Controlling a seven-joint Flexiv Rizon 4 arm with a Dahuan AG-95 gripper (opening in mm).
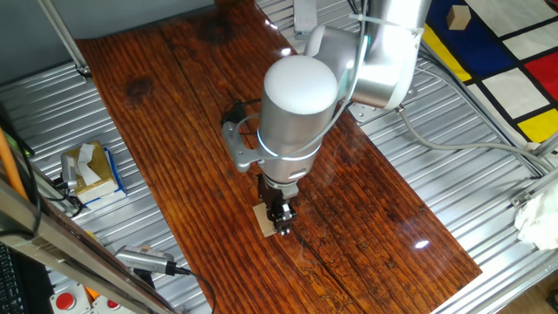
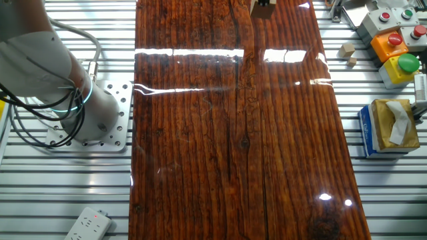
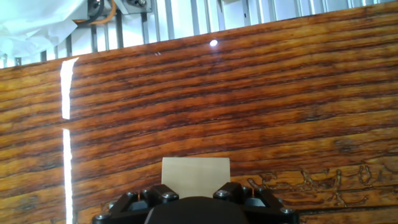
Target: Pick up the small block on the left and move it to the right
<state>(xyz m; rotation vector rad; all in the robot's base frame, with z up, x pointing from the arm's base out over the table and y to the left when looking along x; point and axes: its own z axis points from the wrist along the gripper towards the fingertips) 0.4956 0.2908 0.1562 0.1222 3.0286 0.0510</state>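
Your gripper (image 1: 281, 218) hangs low over the dark striped wooden board (image 1: 200, 122), right at the small block (image 1: 264, 220), which is held up off the wood near the board's front end in one fixed view. From that side you see the block's tan top poking out to the left of the black fingers, touching them, but you see the jaws from above, so you cannot tell from there whether they are spread or closed. Your hand view gives you the block (image 3: 195, 177) as a pale square just beyond the black gripper body (image 3: 196, 208) at the bottom edge; the fingertips themselves stay out of frame, so the jaws' spread remains something you cannot read. The other fixed view shows you almost none of this: only a sliver of the block (image 2: 261, 9) and dark gripper (image 2: 265, 2) at the top edge of the board, while it offers what the rest miss, namely the arm's base plate (image 2: 100, 120), the blue-and-yellow tissue box (image 2: 389, 127) at the right, and two small tan blocks (image 2: 346, 52) on the metal table near the button boxes (image 2: 393, 47).
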